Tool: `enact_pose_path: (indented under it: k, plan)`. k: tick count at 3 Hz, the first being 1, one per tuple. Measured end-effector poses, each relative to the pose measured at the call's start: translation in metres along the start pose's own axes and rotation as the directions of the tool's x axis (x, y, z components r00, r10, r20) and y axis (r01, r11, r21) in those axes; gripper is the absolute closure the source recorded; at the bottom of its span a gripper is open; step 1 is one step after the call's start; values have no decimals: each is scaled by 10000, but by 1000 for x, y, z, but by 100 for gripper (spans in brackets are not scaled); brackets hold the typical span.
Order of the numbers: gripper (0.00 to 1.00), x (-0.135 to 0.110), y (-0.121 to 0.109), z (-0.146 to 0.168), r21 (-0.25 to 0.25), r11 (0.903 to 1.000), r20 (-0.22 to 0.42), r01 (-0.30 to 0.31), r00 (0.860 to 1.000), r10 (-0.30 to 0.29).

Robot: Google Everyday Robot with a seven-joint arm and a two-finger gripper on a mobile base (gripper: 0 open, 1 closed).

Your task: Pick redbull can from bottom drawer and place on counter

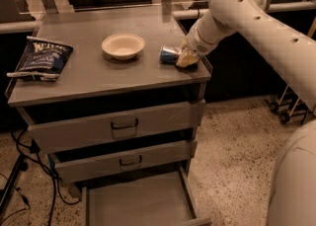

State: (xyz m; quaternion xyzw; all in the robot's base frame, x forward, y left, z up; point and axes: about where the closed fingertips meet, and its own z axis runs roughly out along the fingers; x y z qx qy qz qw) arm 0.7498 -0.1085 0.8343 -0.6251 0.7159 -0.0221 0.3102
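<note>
Gripper (186,58) sits over desk (98,79), right edge, against redbull can (170,55); it's opening, can released. Nearest, bottom drawer (138,203) hangs open, no can inside. Farther up, can lies sideways. Placing step, probably; next: lift clear.

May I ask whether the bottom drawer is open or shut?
Open: bottom drawer pulled out, floor visible. Pincer at the redbull can on the counter.
</note>
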Motion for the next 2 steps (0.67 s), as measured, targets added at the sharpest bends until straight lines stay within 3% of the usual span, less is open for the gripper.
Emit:
enact_pose_path:
  k: [1,2]
  plan:
    - [0,0,0,0,0,10000,0,0,10000,0]
    - [0,0,0,0,-1,10000,0,0,10000,0]
